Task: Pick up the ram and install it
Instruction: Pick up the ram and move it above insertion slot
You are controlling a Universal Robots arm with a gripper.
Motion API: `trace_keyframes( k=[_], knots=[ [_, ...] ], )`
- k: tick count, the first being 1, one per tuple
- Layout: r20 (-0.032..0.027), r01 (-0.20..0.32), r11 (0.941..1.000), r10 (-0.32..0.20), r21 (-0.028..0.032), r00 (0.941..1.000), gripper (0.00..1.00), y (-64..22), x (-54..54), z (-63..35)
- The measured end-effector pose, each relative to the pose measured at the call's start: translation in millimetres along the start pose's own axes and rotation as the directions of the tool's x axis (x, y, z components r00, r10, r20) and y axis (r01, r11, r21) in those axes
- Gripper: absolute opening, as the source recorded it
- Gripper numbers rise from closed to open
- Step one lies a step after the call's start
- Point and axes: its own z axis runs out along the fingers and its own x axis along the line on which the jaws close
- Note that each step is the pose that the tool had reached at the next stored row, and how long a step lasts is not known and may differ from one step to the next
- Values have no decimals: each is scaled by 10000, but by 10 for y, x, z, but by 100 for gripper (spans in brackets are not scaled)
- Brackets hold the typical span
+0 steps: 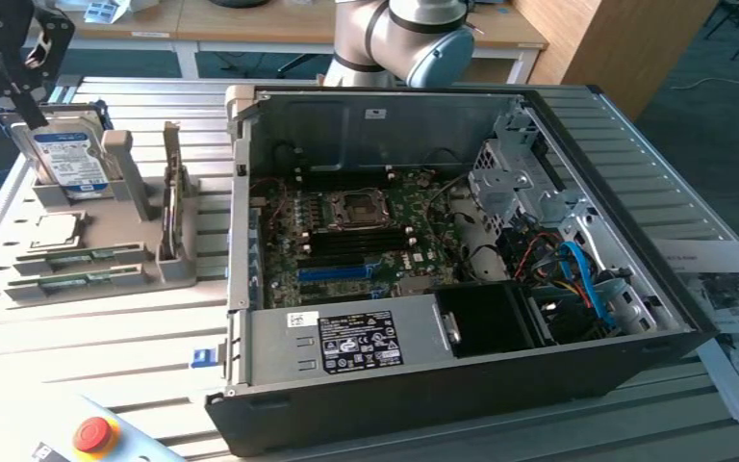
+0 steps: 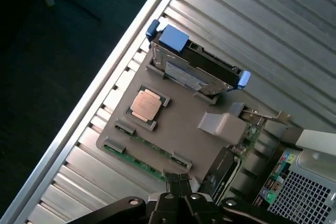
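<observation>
Two alike thin green ram sticks lie side by side in slots of a grey holder (image 1: 126, 289): one (image 1: 81, 257) beside the other (image 1: 81, 282). Which of them is the task's ram I cannot tell. In the wrist view the same two sticks (image 2: 152, 145) (image 2: 134, 162) run along the holder's (image 2: 184, 124) edge. My gripper (image 1: 16, 96) hangs above the holder at the exterior view's upper left. It is shut with nothing in it, and its black fingertips (image 2: 178, 184) show over the sticks' end.
The holder also carries an upright hard drive (image 1: 68, 159), a square silver processor (image 1: 55, 231) and an upright card (image 1: 170, 207). An open computer case (image 1: 472, 385) with its motherboard (image 1: 357, 241) lies to the exterior view's right. A red stop button (image 1: 93, 435) sits in front.
</observation>
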Motion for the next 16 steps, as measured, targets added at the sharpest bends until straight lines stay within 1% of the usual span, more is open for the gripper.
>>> trace_keyframes(
  k=[3, 5, 7, 10, 12, 13, 16],
  knots=[
    [-26, 550, 9985, -550, -13, 9985, 10, 0, 0, 1],
    [-42, 908, 9959, -908, -22, 9959, 10, 0, 0, 2],
    [-57, 1265, 9920, -1265, -31, 9920, 10, 0, 0, 2],
    [-82, 1813, 9834, -1814, -48, 9834, 10, 0, 0, 3],
    [-96, 2165, 9763, -2166, -59, 9762, 10, 0, 0, 4],
    [-103, 2334, 9724, -2335, -65, 9723, 10, 0, 0, 4],
    [-125, 2870, 9579, -2871, -83, 9578, 10, 0, 0, 4]
  ],
)
